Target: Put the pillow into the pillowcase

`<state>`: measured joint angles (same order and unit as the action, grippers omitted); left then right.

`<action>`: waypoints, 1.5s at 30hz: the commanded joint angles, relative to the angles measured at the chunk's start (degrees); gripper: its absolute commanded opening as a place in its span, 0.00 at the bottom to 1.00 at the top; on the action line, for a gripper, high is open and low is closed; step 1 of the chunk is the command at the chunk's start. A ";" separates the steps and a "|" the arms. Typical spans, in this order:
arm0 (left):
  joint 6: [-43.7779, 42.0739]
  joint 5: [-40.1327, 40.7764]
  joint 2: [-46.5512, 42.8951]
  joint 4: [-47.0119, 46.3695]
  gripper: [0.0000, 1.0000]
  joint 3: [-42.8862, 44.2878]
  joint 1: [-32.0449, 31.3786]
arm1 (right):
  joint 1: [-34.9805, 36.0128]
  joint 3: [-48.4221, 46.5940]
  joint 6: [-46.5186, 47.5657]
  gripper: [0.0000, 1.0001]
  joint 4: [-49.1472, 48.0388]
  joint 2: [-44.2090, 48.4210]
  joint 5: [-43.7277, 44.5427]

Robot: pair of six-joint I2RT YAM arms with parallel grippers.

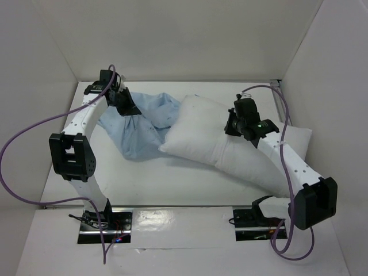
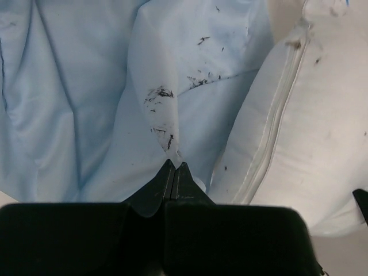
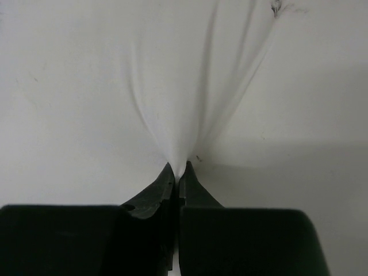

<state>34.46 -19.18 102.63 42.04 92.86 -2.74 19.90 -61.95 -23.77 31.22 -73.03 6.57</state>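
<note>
The plump white pillow [image 1: 230, 144] lies across the middle and right of the table, its left end resting on the light blue pillowcase [image 1: 141, 129], which is crumpled at the back left. My left gripper [image 1: 127, 108] is shut on a fold of the pillowcase [image 2: 115, 103]; the pillow's zippered edge [image 2: 299, 115] shows right beside it. My right gripper [image 1: 231, 129] is shut on a pinch of the pillow's white fabric [image 3: 184, 103], which bunches into creases at the fingertips [image 3: 168, 172].
White walls enclose the table on the left, back and right. A bare strip of table [image 1: 161, 184] lies in front of the pillow. Purple cables [image 1: 34, 129] loop off both arms.
</note>
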 commanded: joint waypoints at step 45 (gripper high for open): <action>-7.30 28.14 -8.51 9.37 0.87 -4.81 -13.51 | 6.20 -7.83 6.72 0.00 -8.89 4.66 -20.08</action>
<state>28.34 6.31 92.58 51.00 83.88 -14.33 26.55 -69.76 -17.82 29.54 -70.85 -5.39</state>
